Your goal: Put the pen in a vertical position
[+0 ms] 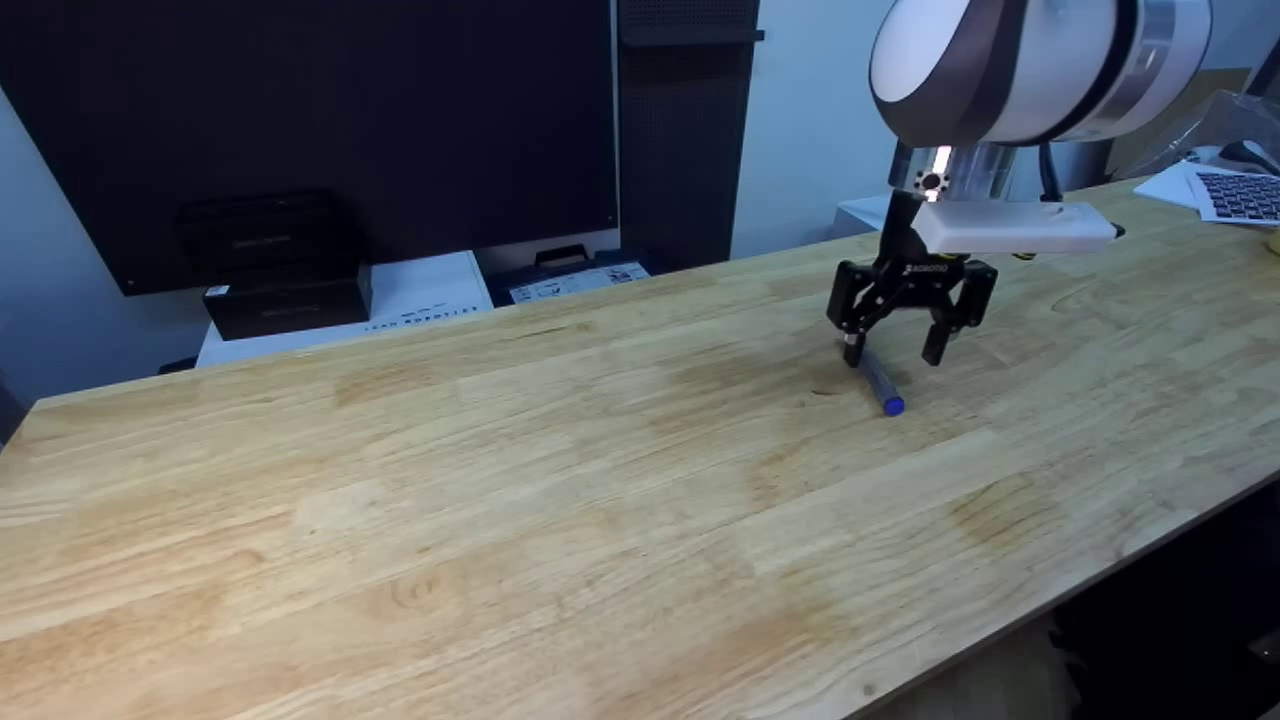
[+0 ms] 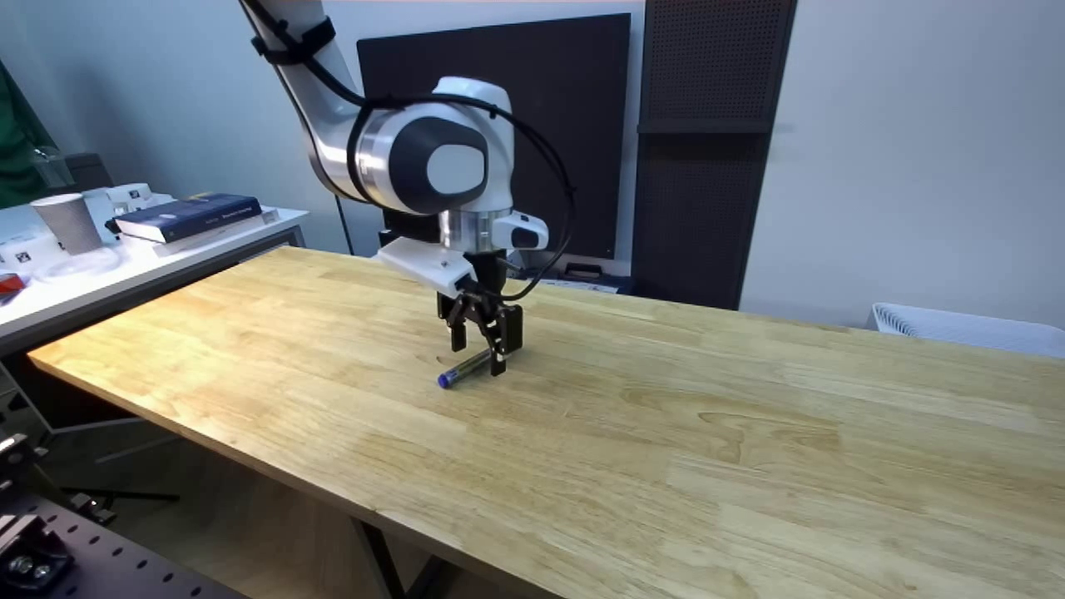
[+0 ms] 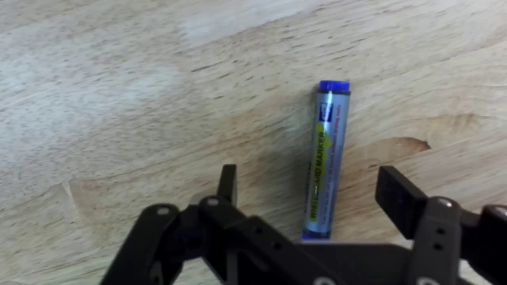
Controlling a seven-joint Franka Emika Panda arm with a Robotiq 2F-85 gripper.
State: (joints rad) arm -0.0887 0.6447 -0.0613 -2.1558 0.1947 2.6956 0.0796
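A slim silver pen with blue ends [image 3: 326, 162] lies flat on the pale wooden table [image 2: 732, 449], partly under my black two-fingered gripper [image 1: 893, 353].
I have the pincer spread: in the wrist view the pen shows between the fingers [image 3: 398, 198], with wood visible on either side, nearer one finger than the other. One blue end points out in the clear; the gripper's dark body partly covers the other from that camera. I can't tell from here how high the fingertips are above the wood.
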